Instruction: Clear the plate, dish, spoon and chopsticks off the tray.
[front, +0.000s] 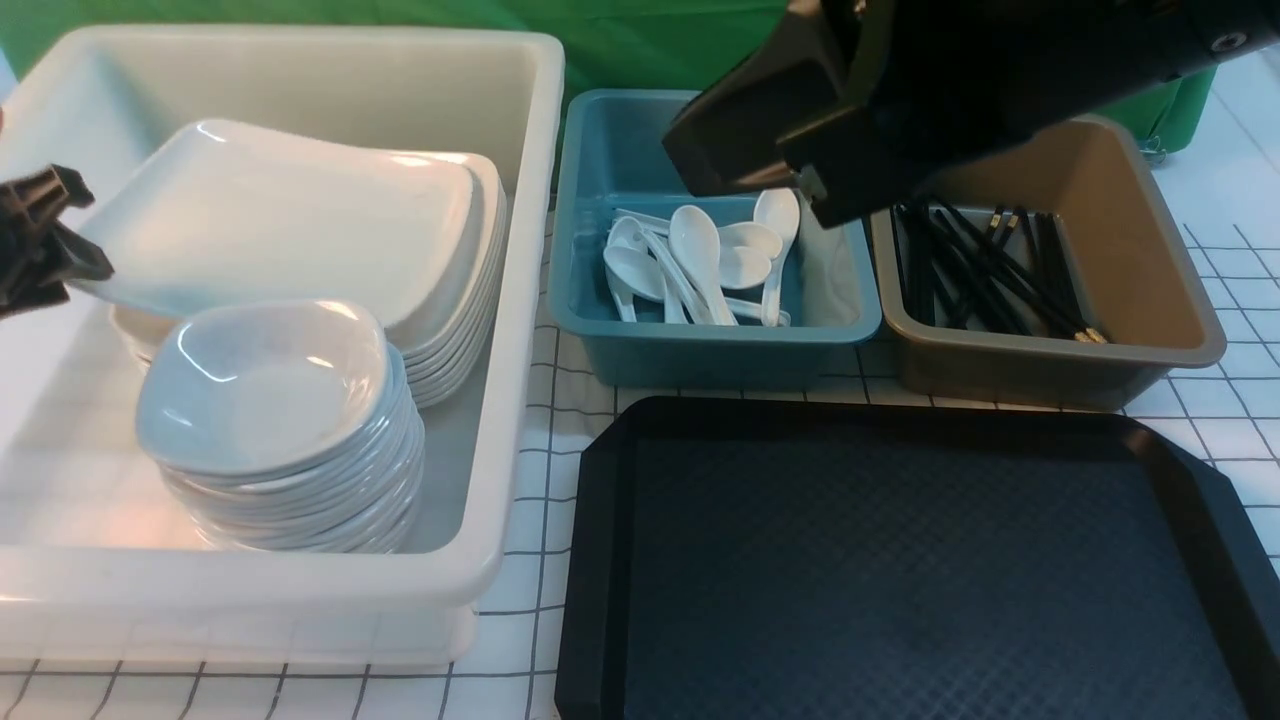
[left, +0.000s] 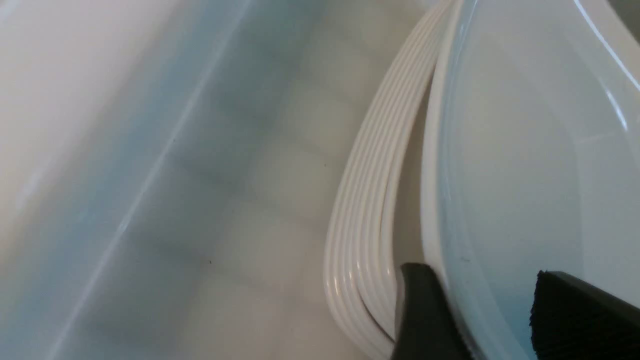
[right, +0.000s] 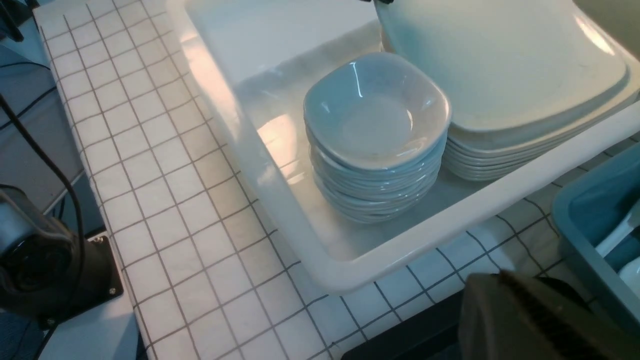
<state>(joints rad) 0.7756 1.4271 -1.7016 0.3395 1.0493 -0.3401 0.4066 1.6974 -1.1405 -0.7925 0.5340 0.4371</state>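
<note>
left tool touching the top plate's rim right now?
Cannot tell. In the left wrist view the left tool straddles the plate rim with parted fingers, but neither contact nor gap shows plainly.

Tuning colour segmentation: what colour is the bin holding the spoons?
Blue-teal bin; the spoons inside are white. Clearest in the front view.

White grid-lined tabletop (front: 560, 400); green backdrop cloth (front: 640, 40) hangs behind it.

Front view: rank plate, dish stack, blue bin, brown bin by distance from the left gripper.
From the left gripper:
1. Plate, tilted, right at the jaws, in the white tub.
2. Dish stack, same tub, nearer the camera.
3. Blue bin, middle.
4. Brown bin, far right.
</note>
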